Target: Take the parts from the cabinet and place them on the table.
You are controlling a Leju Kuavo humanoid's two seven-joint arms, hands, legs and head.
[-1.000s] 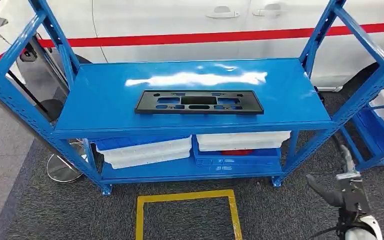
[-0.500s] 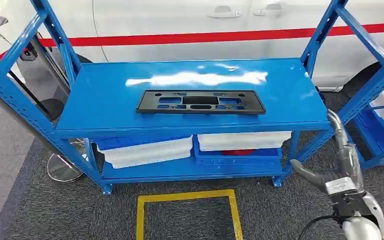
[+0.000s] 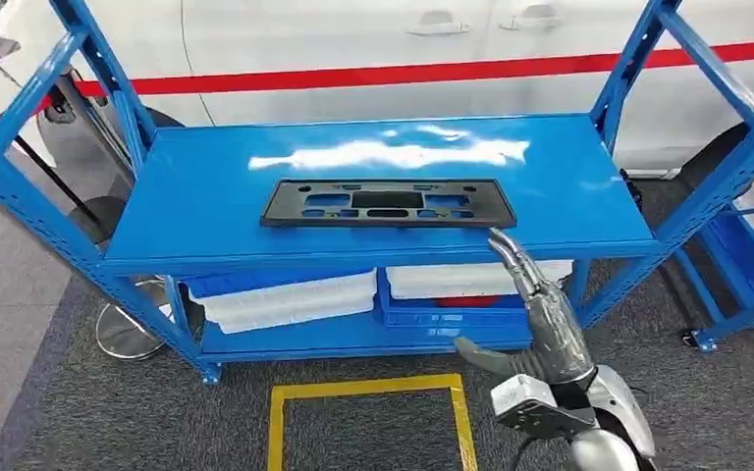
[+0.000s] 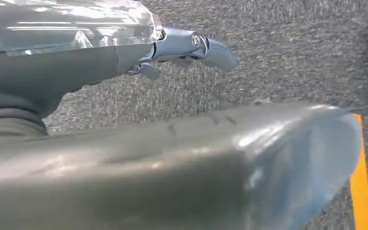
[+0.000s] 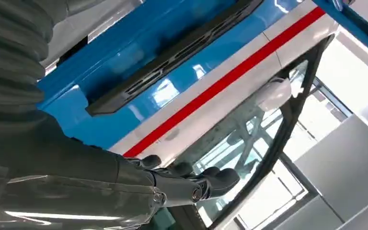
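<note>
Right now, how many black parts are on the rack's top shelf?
1. A long black part lies flat near the middle of the top shelf, toward its front edge. The lower shelf's bins may hide others.

You see the right hand [image 3: 535,314]: grey metallic fingers [image 3: 515,260], thick grey thumb, silver wrist shell, black cable; left hand [image 4: 191,45] has a glossy clear-grey cover.

You have one black part [image 3: 387,202] on the cabinet's [image 3: 206,186] top shelf, two white bins [image 3: 290,298] below it, and one yellow floor square [image 3: 368,420].
</note>
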